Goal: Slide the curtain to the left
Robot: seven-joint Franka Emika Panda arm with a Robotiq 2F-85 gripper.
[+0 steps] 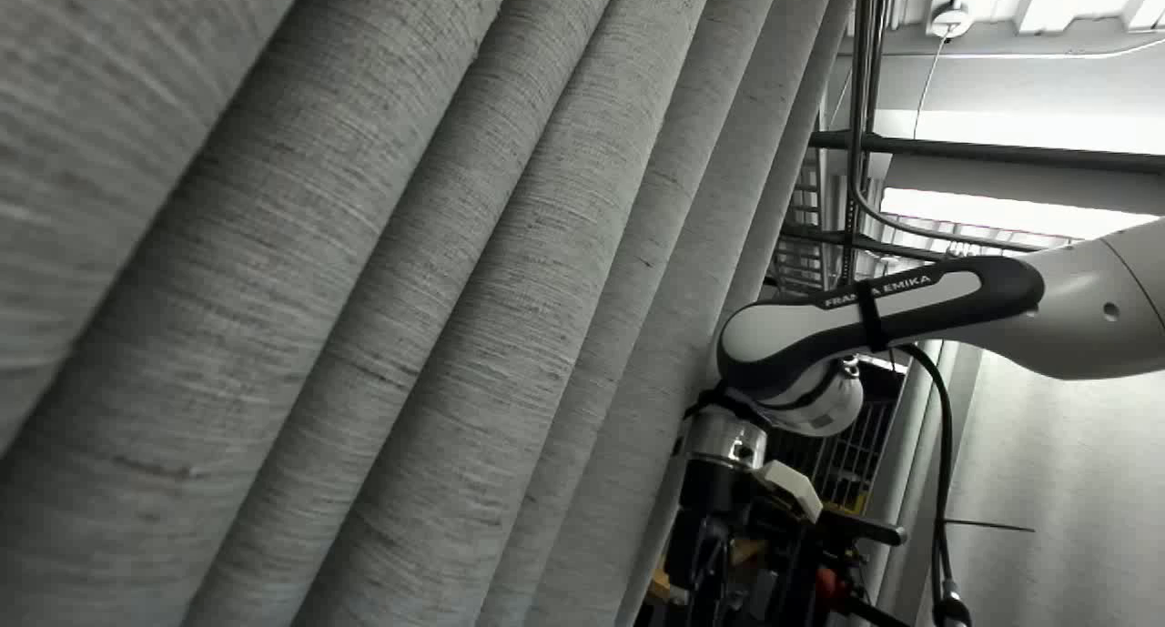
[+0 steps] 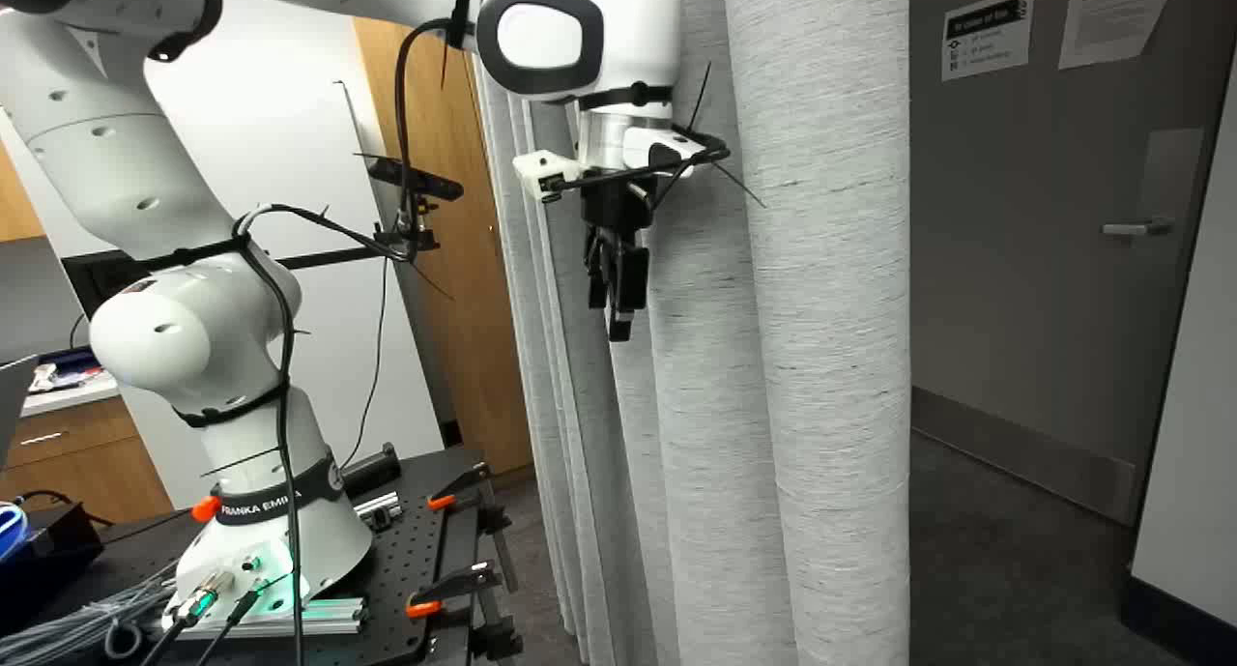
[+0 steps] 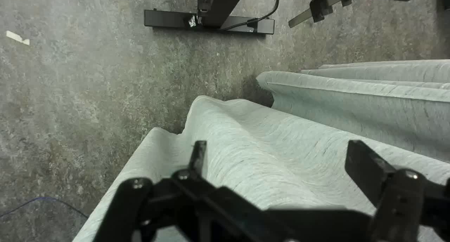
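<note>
The curtain is a large light-grey drape with deep vertical folds. It fills the left and middle of an exterior view (image 1: 437,272) and hangs right of the arm in an exterior view (image 2: 831,308). In the wrist view the curtain (image 3: 242,140) lies below and between the fingers, its hem above the floor. My gripper (image 3: 276,145) is open, its fingers wide apart with no fabric visibly pinched. In an exterior view the gripper (image 2: 618,308) points down beside the folds; whether it touches them I cannot tell. In an exterior view the gripper (image 1: 701,554) is partly dark against clutter.
The robot's black table (image 2: 406,550) with orange-tipped clamps (image 2: 454,593) stands left of the curtain. A grey door (image 2: 1044,260) is on its right. A wooden cabinet (image 2: 454,289) stands behind. In the wrist view a black stand foot (image 3: 168,19) rests on the grey floor (image 3: 88,94).
</note>
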